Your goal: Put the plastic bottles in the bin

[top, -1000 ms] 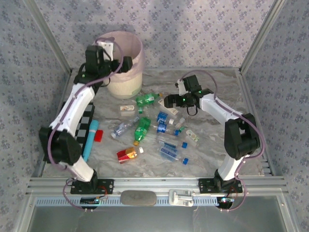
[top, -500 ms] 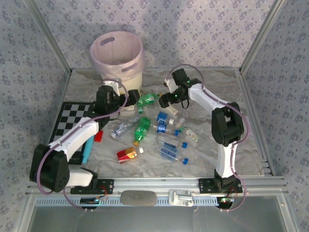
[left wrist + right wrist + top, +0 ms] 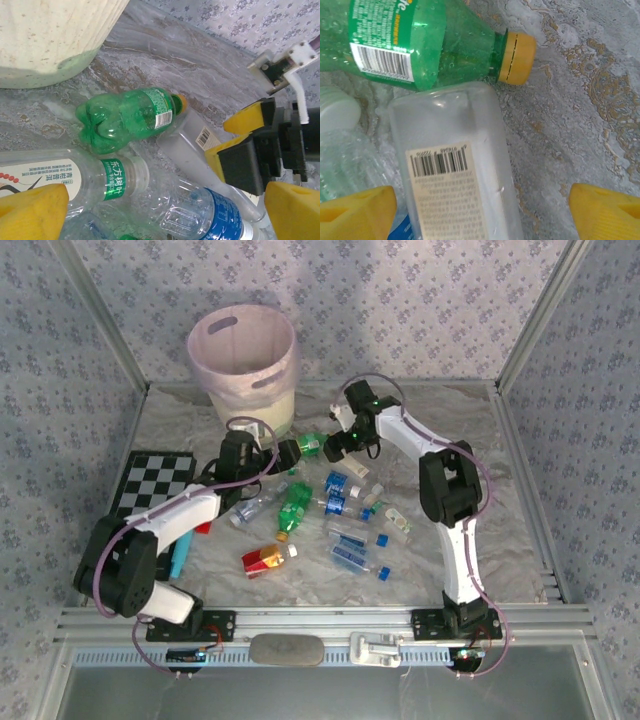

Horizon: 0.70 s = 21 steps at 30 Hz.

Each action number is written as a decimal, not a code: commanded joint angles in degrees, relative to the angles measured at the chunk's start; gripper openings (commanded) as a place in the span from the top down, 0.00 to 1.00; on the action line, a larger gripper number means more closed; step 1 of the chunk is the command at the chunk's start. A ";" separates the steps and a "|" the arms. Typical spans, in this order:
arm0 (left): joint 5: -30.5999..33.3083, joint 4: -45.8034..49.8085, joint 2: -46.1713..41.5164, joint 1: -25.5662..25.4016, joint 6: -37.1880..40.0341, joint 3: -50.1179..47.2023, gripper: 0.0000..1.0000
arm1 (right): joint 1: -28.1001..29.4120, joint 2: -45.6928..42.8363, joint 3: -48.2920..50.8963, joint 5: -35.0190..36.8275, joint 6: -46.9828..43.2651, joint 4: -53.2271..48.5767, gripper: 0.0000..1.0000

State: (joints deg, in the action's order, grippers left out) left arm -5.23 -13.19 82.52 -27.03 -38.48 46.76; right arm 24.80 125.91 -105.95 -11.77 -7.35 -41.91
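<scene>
Spotted a green bottle (image 3: pixel 125 117) on its side, yellow cap (image 3: pixel 181 102) on, lying ahead of the left end effector (image 3: pixel 162 212) and apart from its fingers (image 3: pixel 30 210). Fingers spread wide, gripping nothing. Closer in, lying in the gap between those fingers: a clear bottle with green label (image 3: pixel 75 177) toward the left one and a clear bottle with blue label (image 3: pixel 200 215) near the middle.

Same green bottle also ahead of the right end effector (image 3: pixel 480 212), cap toward its right finger side. Right fingers (image 3: pixel 605 205) likewise spread, empty. Directly between them, nearer than the green one and up against it: a clear flat bottle (image 3: pixel 452 175) with a barcode sticker facing up.

From above, green bottle sandwiched between the two end effectors, each just beside it, facing one another.

Beyond the left end effector, near it: the bin (image 3: pixel 243 360), upright, pink above, cream below.

Back toward the arm bases from both end effectors, loose on the surface (image 3: pixel 470 430): a second green bottle (image 3: pixel 294 505), a red-and-yellow bottle (image 3: pixel 266 558), and several blue-capped clear bottles (image 3: pixel 350 552).

Partly under and beside the left forearm: a checkered mat (image 3: pixel 150 475), a cyan stick (image 3: pixel 181 552), a red block (image 3: pixel 203 528).
</scene>
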 commanded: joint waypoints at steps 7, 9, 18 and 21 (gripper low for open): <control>0.40 -1.40 1.06 -0.40 -0.72 1.80 0.00 | 0.53 6.34 -5.16 -0.67 1.27 -1.81 0.11; 0.40 -1.21 1.15 -0.40 -0.74 1.90 0.00 | 0.56 7.28 -5.66 -0.15 1.55 -1.77 0.11; 0.22 -0.89 1.61 -0.39 0.41 2.59 0.00 | 0.53 8.54 -5.85 1.65 1.51 -1.68 0.17; 0.07 -0.85 1.98 -0.48 0.47 2.88 0.00 | 0.44 8.03 -5.31 1.67 1.47 -1.45 0.24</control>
State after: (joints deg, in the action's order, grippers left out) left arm -5.23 -13.47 83.81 -27.14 -38.65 46.87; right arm 25.06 133.62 -110.21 -10.76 -6.28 -42.02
